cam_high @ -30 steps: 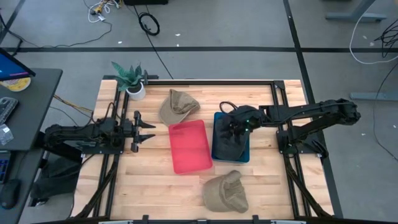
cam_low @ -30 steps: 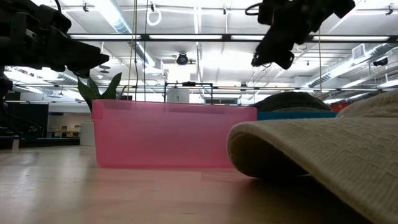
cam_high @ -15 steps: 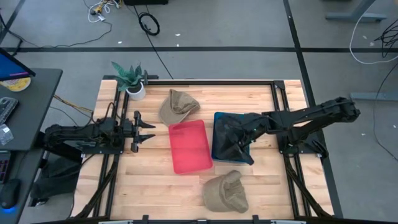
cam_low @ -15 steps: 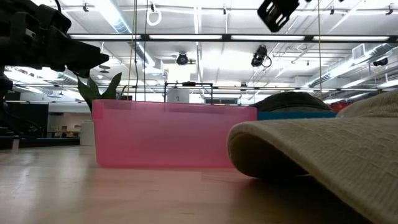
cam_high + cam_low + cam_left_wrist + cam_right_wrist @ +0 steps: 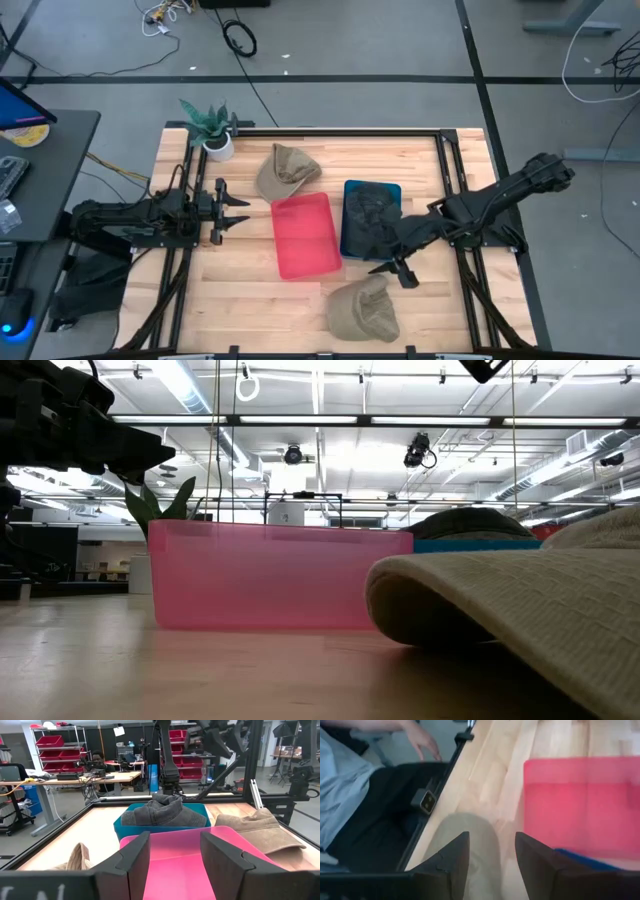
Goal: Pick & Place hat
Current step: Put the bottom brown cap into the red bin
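khaki hat, near (image 5: 362, 308): lies on the wooden desk (image 5: 240, 290) at its front edge, just beyond my right jaws (image 5: 397, 272), which hang over the desk with nothing between them, fingers (image 5: 451, 860) parted; in the right wrist view this hat (image 5: 470, 845) shows straight ahead between the two fingers, apart from them. woven cloth, crown rumpled, brim broad and curved; in the low view it (image 5: 520, 610) fills the near right side.

khaki hat, far (image 5: 286, 170): lies on the desk behind the pink bin (image 5: 305, 234), well apart from both jaws; same tan cloth, brim towards the left jaws.

dark grey hat (image 5: 368, 215): rests crumpled in the blue bin (image 5: 390, 190), heaped above its rim, just beside my right jaws and not touched by them.

pink bin: translucent, holds nothing, stands left of the blue bin, touching or nearly so.

left jaws (image 5: 236, 211): parted, holding nothing, level over the desk's left side, facing the pink bin (image 5: 175, 865).

potted plant (image 5: 208, 125): far left corner of the desk.

person (image 5: 350, 785): seated beyond the desk's front edge, a hand (image 5: 422, 740) showing.
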